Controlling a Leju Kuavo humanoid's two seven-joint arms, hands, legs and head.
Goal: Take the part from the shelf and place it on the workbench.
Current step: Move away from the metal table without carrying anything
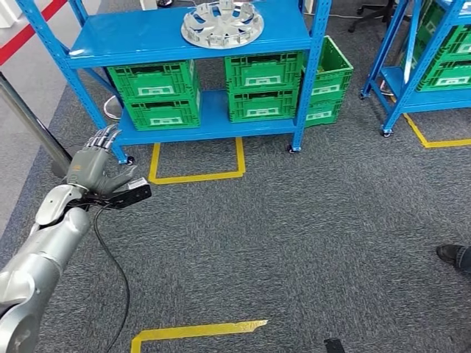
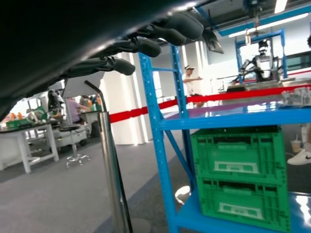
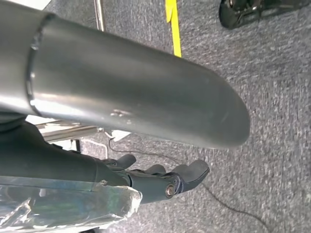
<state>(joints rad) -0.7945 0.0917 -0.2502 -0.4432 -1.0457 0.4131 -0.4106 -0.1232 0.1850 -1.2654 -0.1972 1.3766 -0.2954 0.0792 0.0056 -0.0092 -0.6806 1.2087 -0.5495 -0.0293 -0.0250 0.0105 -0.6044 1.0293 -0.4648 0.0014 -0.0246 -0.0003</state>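
Observation:
The part, a silver round wheel cover (image 1: 222, 23), lies flat on the top board of the blue shelf (image 1: 166, 37) ahead of me. My left hand (image 1: 97, 165) is raised at the left, well short of the shelf and about level with the part, fingers stretched out and apart, holding nothing. The left wrist view has its dark fingers (image 2: 146, 46) reaching toward the shelf's blue post (image 2: 157, 145). In the right wrist view my right hand (image 3: 165, 177) hangs over the grey carpet with its fingers loosely extended and nothing in them.
Green crates (image 1: 161, 95) sit on the lower shelf, and another (image 1: 333, 77) stands beside its right post. A second blue shelf (image 1: 411, 73) is at the right. A metal pole (image 1: 30, 121) slants at the left. Yellow tape (image 1: 194, 176) marks the carpet. A person's shoe (image 1: 452, 255) is at the right edge.

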